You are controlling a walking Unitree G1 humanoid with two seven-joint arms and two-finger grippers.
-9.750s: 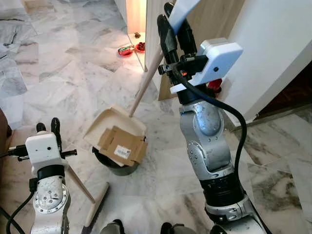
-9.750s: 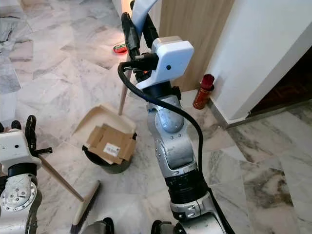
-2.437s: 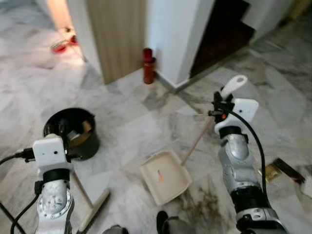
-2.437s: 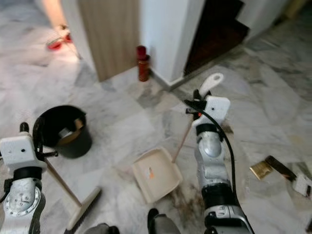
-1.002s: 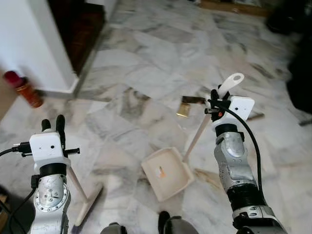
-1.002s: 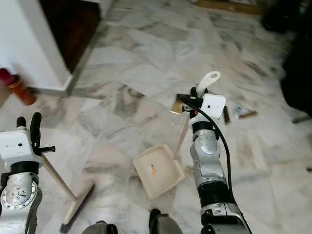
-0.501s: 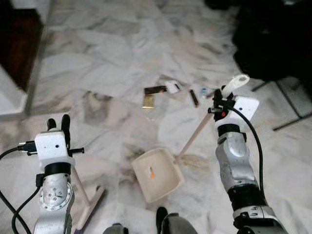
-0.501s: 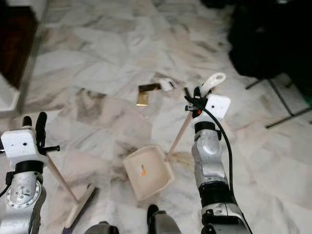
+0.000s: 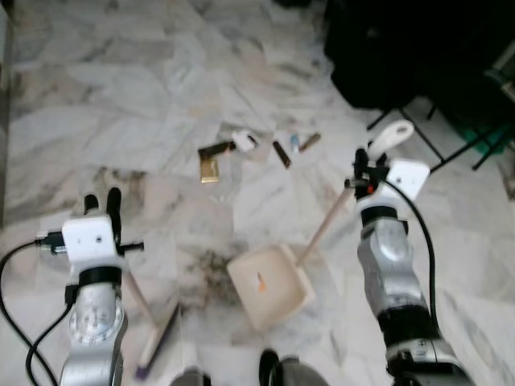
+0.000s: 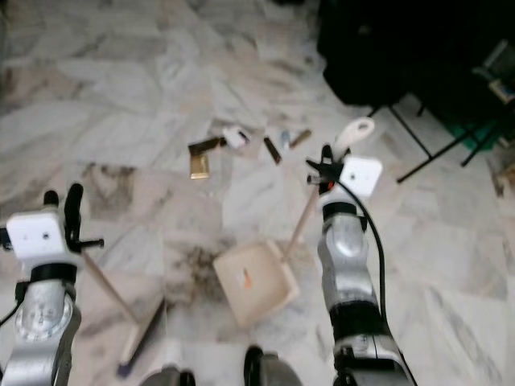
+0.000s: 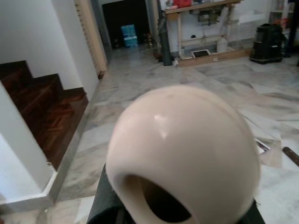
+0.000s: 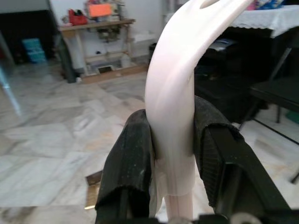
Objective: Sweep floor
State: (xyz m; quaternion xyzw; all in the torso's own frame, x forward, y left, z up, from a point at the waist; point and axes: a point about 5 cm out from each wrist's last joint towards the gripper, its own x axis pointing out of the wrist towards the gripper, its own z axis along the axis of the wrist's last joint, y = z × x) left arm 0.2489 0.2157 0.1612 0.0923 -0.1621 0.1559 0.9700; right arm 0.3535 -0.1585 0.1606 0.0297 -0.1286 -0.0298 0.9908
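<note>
the broom (image 9: 157, 334) is held upright-tilted on the robot's left, its head resting on the marble floor (image 9: 121, 96) and its wooden stick rising to the left gripper (image 9: 100, 211). whether those fingers are clamped on the stick cannot be told; in the left wrist view the rounded cream end of the handle (image 11: 182, 154) is seen close up. the cream dustpan (image 9: 269, 287) is set flat on the floor in front of the feet, and its long handle (image 9: 322, 227) slants up to the right gripper (image 12: 170, 154), whose black fingers are pressed against both sides of the white grip. scattered litter (image 9: 241, 149) lies farther ahead on the floor, well apart from the pan. dark furniture (image 9: 418, 56) stands beyond on the right.
</note>
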